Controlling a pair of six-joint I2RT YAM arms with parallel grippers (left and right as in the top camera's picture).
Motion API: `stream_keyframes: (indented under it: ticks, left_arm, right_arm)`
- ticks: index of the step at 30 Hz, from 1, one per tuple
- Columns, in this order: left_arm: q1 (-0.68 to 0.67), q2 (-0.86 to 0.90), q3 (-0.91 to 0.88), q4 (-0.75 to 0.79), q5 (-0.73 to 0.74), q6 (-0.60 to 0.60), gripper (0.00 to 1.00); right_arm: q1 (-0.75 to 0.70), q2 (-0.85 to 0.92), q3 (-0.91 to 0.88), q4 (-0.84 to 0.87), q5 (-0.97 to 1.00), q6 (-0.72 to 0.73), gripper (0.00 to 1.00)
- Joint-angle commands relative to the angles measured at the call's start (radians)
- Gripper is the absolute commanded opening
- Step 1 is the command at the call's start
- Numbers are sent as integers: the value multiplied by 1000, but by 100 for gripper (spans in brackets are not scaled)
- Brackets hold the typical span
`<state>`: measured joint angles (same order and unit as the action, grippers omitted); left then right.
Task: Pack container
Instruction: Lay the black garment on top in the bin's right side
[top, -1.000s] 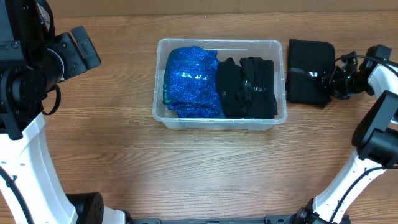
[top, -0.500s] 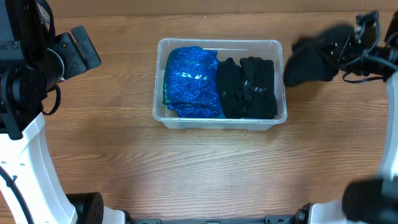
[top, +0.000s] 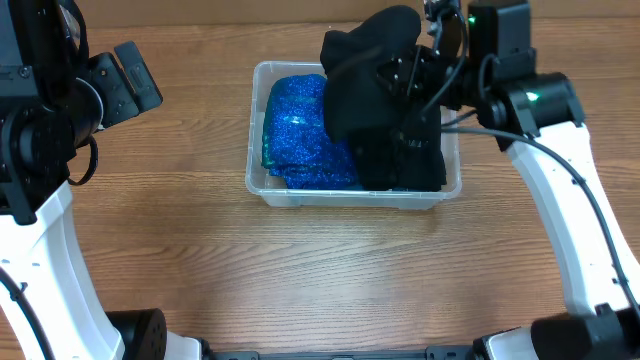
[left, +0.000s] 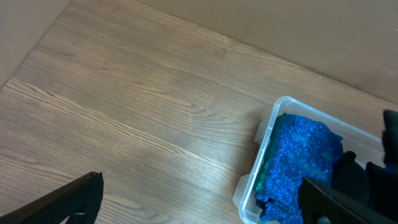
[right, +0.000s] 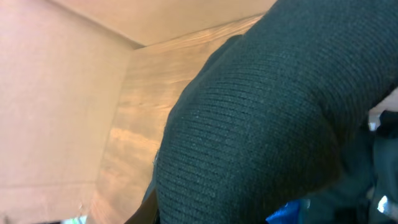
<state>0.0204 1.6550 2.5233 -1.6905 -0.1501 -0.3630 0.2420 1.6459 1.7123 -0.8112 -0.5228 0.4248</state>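
**Position.** The container (top: 300, 197) sits on the wooden surface (top: 300, 290) and is already loaded. A blue sequinned cloth (top: 292, 135) fills its left half. Folded black clothing (top: 412, 165) fills its right half.

**Right arm.** The right end effector (top: 418, 72) is above the container's far rim. It carries a black knit garment (top: 365, 65) that is bunched and raised clear of the contents. The garment overhangs the middle of the container and part of the blue cloth. The fingers are partly visible against the fabric in the overhead view. Because the garment hangs off the surface, I judge them to be pinched on it. The knit (right: 261, 124) also blocks most of the right wrist view.

**Left arm.** The left end effector (top: 128, 78) is well to the left of the container. Its fingers (left: 71, 199) are spread and hold nothing.

**Risks.**
- The garment is gathered in a lump, not flat. If released from this height it could land across the far rim or spill behind the container.
- If placed too far left, it would pile up on the blue cloth and stand above the rim.
- Pressing it down could push the container along the surface, since nothing braces the light plastic.
- Loose knit may snag on the fingers when they part and drag back out.
- The right wrist camera is blocked, so it gives little check on alignment.
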Motion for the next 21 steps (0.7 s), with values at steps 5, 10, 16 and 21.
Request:
stream_keyframes:
  ticks: [5, 10, 16, 21]
  left_arm:
    - [3, -6, 2, 2, 5, 12, 100]
    - [3, -6, 2, 2, 5, 12, 100]
    - [3, -6, 2, 2, 5, 12, 100]
    - [3, -6, 2, 2, 5, 12, 100]
  right_arm:
    - [10, 203, 9, -116, 45, 17, 9]
    - [26, 222, 10, -345, 264, 66, 38]
    - [26, 62, 10, -407, 508, -15, 77]
    - [26, -29, 10, -384, 693, -54, 79]
